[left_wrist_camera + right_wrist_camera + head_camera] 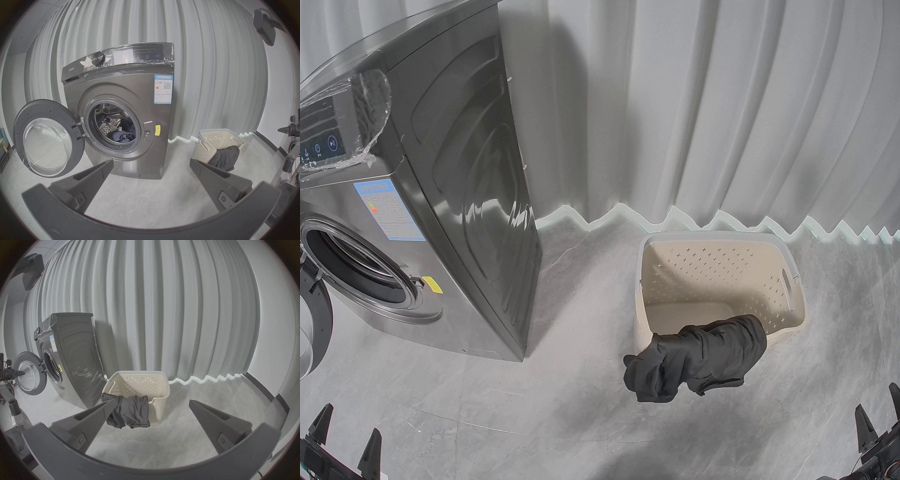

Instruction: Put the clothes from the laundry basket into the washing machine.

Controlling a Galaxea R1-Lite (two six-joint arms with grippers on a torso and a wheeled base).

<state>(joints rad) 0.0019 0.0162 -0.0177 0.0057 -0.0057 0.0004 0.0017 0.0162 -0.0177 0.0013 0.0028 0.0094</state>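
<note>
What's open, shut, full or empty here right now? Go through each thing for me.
Washing machine door, wide open.
Drum, holding dark blue clothes.
Laundry basket, upright on the floor, bottom bare.
Dark garment, draped over the basket's rim, hanging outside.
Left gripper, open, holding nothing.
Right gripper, open, holding nothing.

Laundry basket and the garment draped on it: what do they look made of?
Laundry basket: likely moulded plastic, matte cream, given its rigid perforated walls and cut-out handle. Garment: soft dark-grey fabric, matte; it folds and hangs limply over the rim.
</note>
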